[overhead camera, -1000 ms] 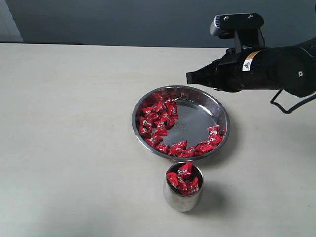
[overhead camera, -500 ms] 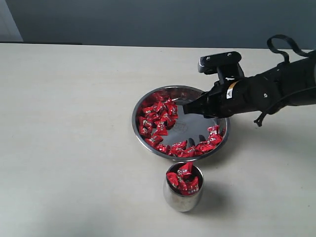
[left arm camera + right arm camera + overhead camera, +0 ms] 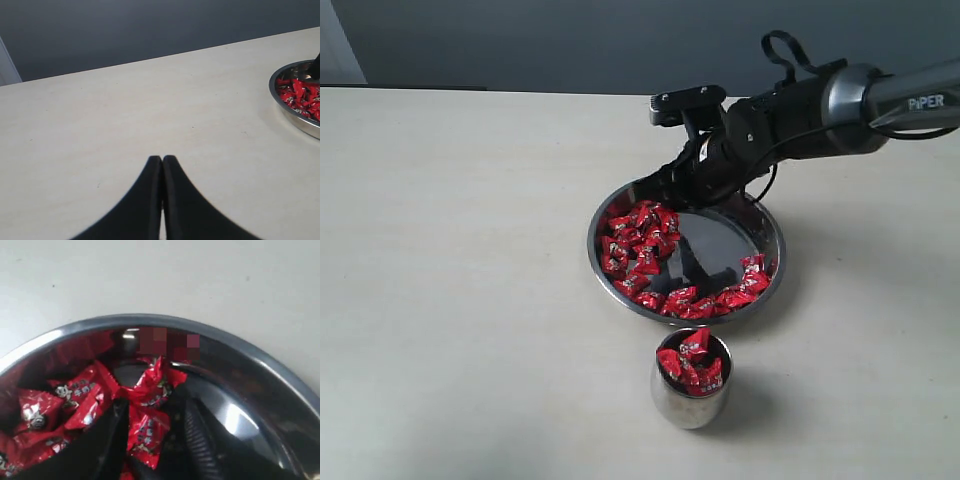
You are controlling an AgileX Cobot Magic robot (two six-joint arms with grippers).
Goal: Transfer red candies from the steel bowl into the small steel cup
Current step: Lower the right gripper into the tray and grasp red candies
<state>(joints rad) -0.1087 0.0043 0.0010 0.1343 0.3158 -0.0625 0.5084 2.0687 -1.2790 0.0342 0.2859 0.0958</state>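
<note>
Red candies lie in two heaps inside the steel bowl: a thick one along one side and a thinner string along the rim nearest the cup. The small steel cup stands just beside the bowl, apart from it, with candies piled up to its brim.

A second ago the right gripper hung above the bowl's far edge, pressed shut. It has since dropped into the bowl over the thick heap, and its jaws are now spread. The right wrist view shows a candy lying between them, not yet pinched. This looks like the start of another pick. Many candies remain in the bowl, and the cup seems to have little room left.

The left gripper has its jaws pressed together over bare table, well away from the bowl.

White letters on the right arm spell PIPER. Each wrapper carries a small pale mark, too small to read. A blurred patch sits on the bowl's inner wall in the right wrist view.
</note>
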